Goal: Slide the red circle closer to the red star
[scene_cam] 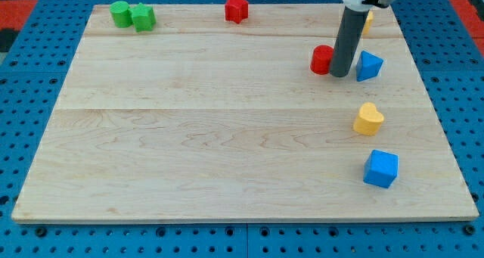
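The red circle [321,59] lies on the wooden board at the view's upper right. The red star [236,8] sits near the board's top edge, up and to the left of the circle. My tip [339,74] stands right against the red circle's right side, between it and a blue triangular block [368,65]. The rod rises from the tip toward the view's top and hides part of a yellow block behind it.
A green pair of blocks [131,15] sits at the top left. A yellow block [368,21] peeks out by the rod at the top right. A yellow heart [368,119] and a blue cube [380,169] lie at the right side of the wooden board [189,137].
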Controlling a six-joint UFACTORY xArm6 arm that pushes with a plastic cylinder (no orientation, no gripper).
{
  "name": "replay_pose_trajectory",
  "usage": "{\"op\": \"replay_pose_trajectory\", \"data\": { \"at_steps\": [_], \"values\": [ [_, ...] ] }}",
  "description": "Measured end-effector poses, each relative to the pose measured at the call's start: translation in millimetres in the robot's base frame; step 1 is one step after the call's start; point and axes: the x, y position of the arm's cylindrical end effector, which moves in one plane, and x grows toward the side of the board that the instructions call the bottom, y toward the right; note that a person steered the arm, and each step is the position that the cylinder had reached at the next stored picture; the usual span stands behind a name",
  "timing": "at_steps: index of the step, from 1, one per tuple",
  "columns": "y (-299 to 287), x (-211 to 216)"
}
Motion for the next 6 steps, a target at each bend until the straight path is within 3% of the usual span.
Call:
{"op": "replay_pose_trajectory", "data": {
  "at_steps": [3, 6],
  "values": [
    [-28.1, -41.9],
    [-118.9, -79.9]
  ]
}}
